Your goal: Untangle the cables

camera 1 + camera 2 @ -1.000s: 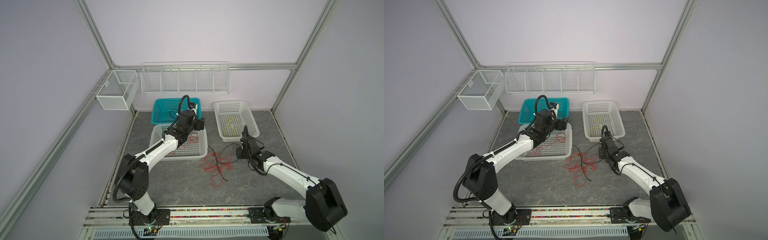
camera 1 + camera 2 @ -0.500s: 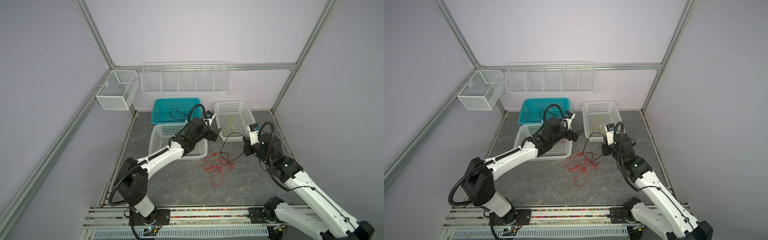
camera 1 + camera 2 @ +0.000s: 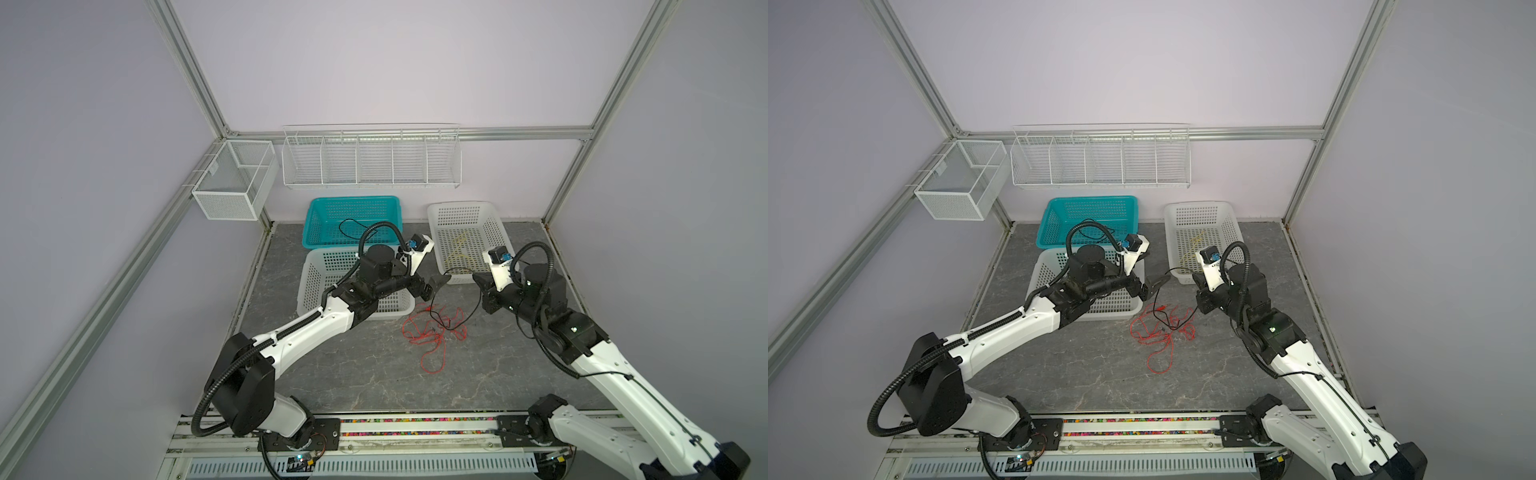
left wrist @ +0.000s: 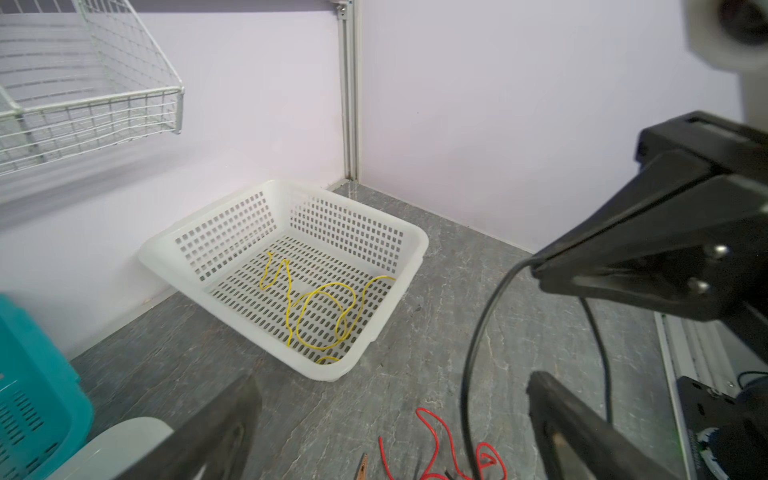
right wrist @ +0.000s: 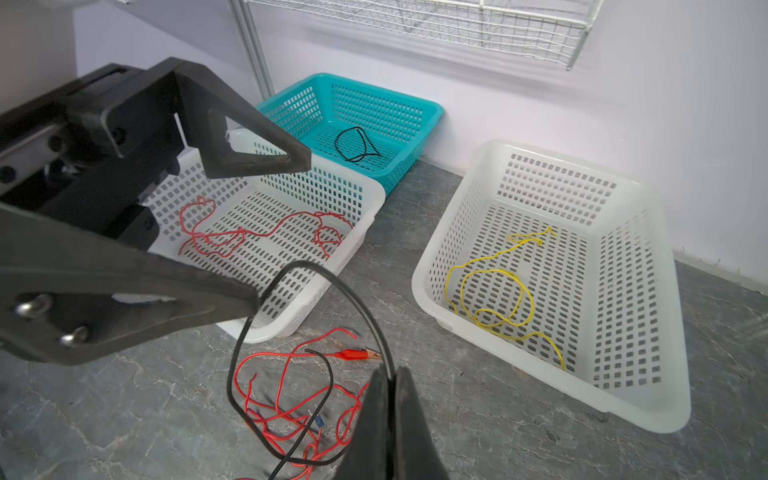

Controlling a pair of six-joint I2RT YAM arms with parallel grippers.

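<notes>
A tangle of red cables (image 3: 432, 332) (image 3: 1163, 332) lies on the grey table in both top views. Out of it rises a black cable (image 5: 353, 299), which arcs up to my right gripper (image 5: 390, 376) (image 3: 477, 276), shut on it above the table. My left gripper (image 4: 395, 415) (image 3: 434, 286) is open, facing the right one. The black cable (image 4: 478, 332) hangs between its spread fingers (image 4: 582, 436) and touches one fingertip (image 5: 249, 301). A red alligator clip (image 5: 353, 354) lies by the tangle.
A near white basket (image 3: 307, 286) holds red cables (image 5: 257, 237). Behind it, a teal basket (image 3: 353, 203) holds a black cable (image 5: 355, 143). The right white basket (image 3: 498, 232) holds a yellow cable (image 4: 324, 307). Wire racks (image 3: 370, 158) hang on the back wall.
My left arm swung right, from over the near white basket to the middle, and its gripper opened fully. My right gripper rose and drew back, lifting the black cable off the tangle.
</notes>
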